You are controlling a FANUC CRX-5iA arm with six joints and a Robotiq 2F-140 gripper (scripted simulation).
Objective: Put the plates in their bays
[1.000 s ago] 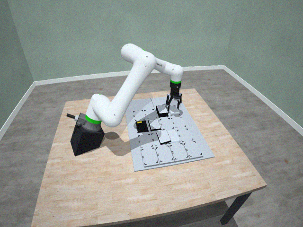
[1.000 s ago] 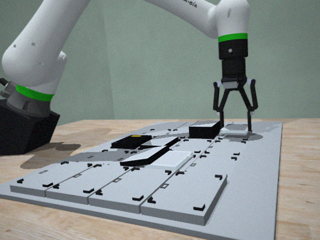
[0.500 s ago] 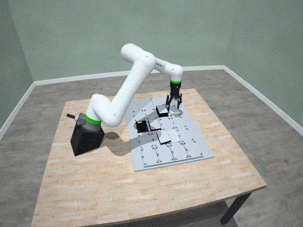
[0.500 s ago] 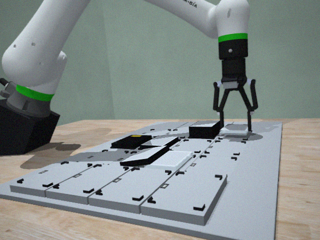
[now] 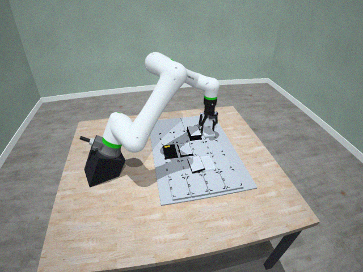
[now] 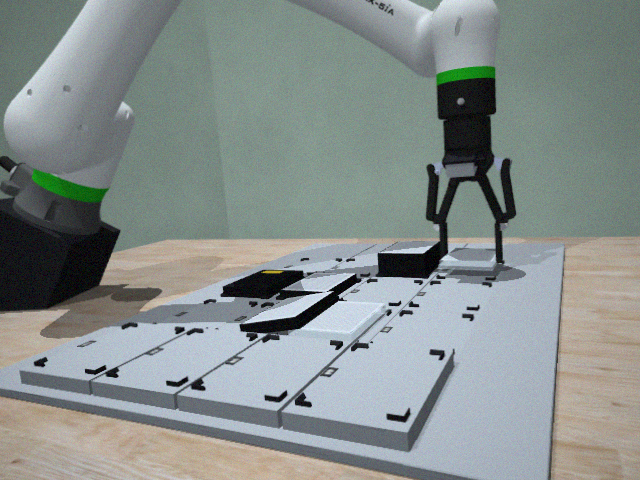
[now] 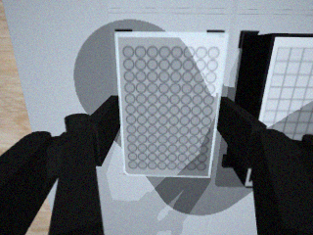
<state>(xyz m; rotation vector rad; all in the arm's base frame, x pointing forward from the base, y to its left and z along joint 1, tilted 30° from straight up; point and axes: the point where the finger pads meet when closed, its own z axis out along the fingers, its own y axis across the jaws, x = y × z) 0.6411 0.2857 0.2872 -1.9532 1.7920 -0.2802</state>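
Observation:
My gripper (image 5: 207, 128) (image 6: 470, 252) (image 7: 168, 111) is shut on the long sides of a clear 96-well plate (image 5: 209, 134) (image 6: 467, 261) (image 7: 168, 73), low over the deck's far back-right bay; I cannot tell whether the plate touches the floor. A black deep-well block (image 5: 194, 132) (image 6: 408, 260) (image 7: 251, 73) stands right beside it. Nearer the arm lie a black plate with a yellow mark (image 5: 169, 151) (image 6: 263, 282) and a sealed plate (image 5: 185, 149) (image 6: 320, 283). Another dark plate (image 5: 196, 164) (image 6: 289, 312) lies tilted against a flat white plate or lid (image 5: 209, 162) (image 6: 343, 316).
The grey deck (image 5: 234, 164) (image 6: 516, 335) lies on a wooden table (image 5: 117, 219). Its raised column of bays (image 5: 205, 182) (image 6: 361, 392) holds nothing. The arm's black base (image 5: 102, 166) (image 6: 46, 263) stands beside the deck.

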